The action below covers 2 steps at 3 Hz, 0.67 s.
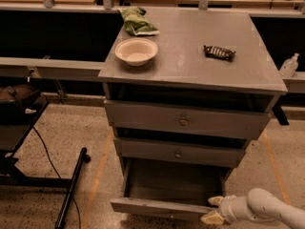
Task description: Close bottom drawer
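Sitting at the front right corner of the pulled-out bottom drawer [157, 207], the hand [213, 209] has fingers apart.

The single camera looks from in front of and above the grey-painted wooden three-drawer cabinet [190, 66]. It faces the drawer fronts, tilted down onto the cabinet's top, near enough that the cabinet fills most of the view. The pale two-finger gripper [214, 209], fingers spread apart, sits at the cabinet's lower right front corner.
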### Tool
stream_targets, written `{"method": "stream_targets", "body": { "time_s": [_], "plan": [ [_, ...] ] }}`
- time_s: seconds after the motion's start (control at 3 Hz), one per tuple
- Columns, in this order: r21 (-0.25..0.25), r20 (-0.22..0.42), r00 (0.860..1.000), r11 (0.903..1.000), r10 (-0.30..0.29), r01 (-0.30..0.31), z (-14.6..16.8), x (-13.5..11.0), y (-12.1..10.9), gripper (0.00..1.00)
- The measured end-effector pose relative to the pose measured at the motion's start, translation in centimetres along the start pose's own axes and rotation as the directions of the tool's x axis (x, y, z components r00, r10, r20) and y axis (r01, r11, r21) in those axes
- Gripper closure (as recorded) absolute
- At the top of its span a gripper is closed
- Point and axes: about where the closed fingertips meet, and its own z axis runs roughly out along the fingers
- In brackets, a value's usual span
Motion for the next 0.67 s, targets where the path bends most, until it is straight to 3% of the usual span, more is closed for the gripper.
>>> {"method": "stream_targets", "body": {
  "time_s": [0.67],
  "plan": [
    [-0.063, 0.002, 0.999, 0.9966, -0.053, 0.053, 2.7, 3.6, -0.4, 0.87]
  ]
}}
